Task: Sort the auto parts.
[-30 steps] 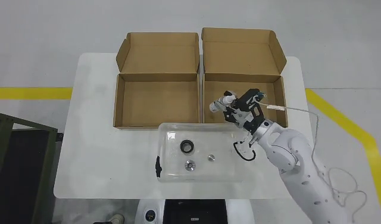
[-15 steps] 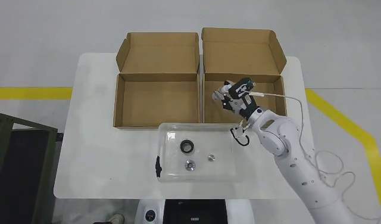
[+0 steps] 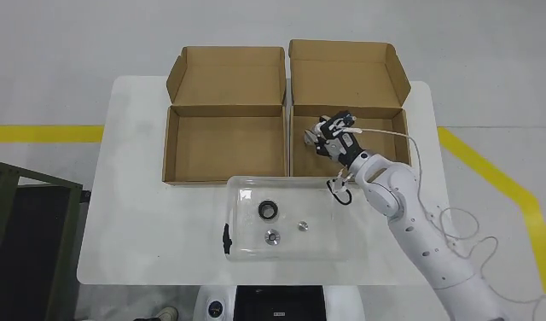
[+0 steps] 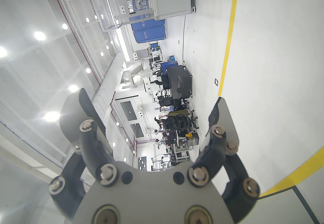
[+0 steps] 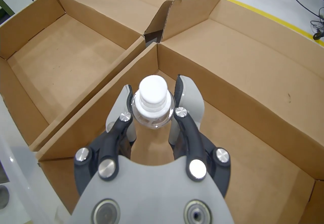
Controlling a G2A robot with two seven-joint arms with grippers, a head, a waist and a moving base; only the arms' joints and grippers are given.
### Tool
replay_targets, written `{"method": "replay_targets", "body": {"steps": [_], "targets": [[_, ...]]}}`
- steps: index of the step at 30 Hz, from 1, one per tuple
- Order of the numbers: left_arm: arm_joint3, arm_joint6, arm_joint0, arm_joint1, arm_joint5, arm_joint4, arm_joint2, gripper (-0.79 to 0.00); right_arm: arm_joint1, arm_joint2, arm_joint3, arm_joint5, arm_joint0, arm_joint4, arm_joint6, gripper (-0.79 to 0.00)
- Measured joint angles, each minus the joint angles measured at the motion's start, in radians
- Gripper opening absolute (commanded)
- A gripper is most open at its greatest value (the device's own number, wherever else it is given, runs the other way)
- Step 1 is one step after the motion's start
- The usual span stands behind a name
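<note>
My right gripper [image 5: 152, 98] [image 3: 317, 137] is opening around a white stepped plastic part with a clear ring [image 5: 153, 102], above the near left corner of the right cardboard box [image 3: 388, 154] [image 5: 253, 88]. The left cardboard box [image 3: 223, 146] [image 5: 55, 58] sits beside it, nothing inside. A clear plastic tray [image 3: 247, 236] in front of the boxes holds a black ring [image 3: 269, 208], a grey round part [image 3: 272, 237] and a small metal piece [image 3: 301, 226]. My left gripper [image 4: 152, 113] is open, with nothing between its fingers, and faces the room away from the table.
Both boxes have their lids [image 3: 341, 63] folded back toward the table's far edge. The white table [image 3: 136, 193] has bare room to the left of the boxes and tray. A white cable [image 3: 388, 136] runs from the right wrist across the right box.
The right gripper has carried the white part away from the tray and farther over the right box, moving slightly left and back. The tray's parts have not moved.
</note>
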Motion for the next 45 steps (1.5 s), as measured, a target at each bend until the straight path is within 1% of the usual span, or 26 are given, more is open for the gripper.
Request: {"method": "replay_targets", "body": {"steps": [1,2,3,4,9,12,20,25,30,34,40,43,45], "targets": [[0.0,0.0,0.0,0.0,0.0,0.0,0.0,0.0,-0.001,0.0,0.001,-0.001,0.0,0.0,0.001,-0.416],[0.0,0.0,0.0,0.0,0.0,0.0,0.0,0.0,-0.002,0.0,0.002,-0.001,0.0,0.001,0.002,-0.268],[0.0,0.0,0.0,0.0,0.0,0.0,0.0,0.0,-0.002,0.001,0.001,-0.002,0.0,0.002,0.003,-0.065],[0.0,0.0,0.0,0.0,0.0,0.0,0.0,0.0,-0.003,0.002,-0.002,-0.003,0.0,0.003,0.002,0.0],[0.0,0.0,0.0,0.0,0.0,0.0,0.0,0.0,0.0,0.024,-0.038,-0.036,-0.011,-0.003,-0.017,0.0],[0.0,0.0,0.0,0.0,0.0,0.0,0.0,0.0,0.007,0.051,-0.08,-0.053,-0.037,-0.017,-0.02,0.0],[0.0,0.0,0.0,0.0,0.0,0.0,0.0,0.0,0.032,0.149,-0.244,-0.106,-0.168,-0.044,-0.01,0.0],[0.0,0.0,0.0,0.0,0.0,0.0,0.0,0.0,0.046,0.221,-0.354,-0.165,-0.262,0.016,0.008,0.0],[0.0,0.0,0.0,0.0,0.0,0.0,0.0,0.0,0.064,0.302,-0.465,-0.264,-0.35,0.035,0.063,0.0],[0.0,0.0,0.0,0.0,0.0,0.0,0.0,0.0,0.078,0.35,-0.545,-0.369,-0.416,0.047,0.103,0.0],[0.0,0.0,0.0,0.0,0.0,0.0,0.0,0.0,0.096,0.396,-0.624,-0.535,-0.492,0.076,0.135,0.0],[0.0,0.0,0.0,0.0,0.0,0.0,0.0,0.0,0.103,0.403,-0.65,-0.596,-0.522,0.089,0.157,0.0],[0.0,0.0,0.0,0.0,0.0,0.0,0.0,0.0,0.107,0.403,-0.661,-0.62,-0.535,0.092,0.171,0.0]]}}
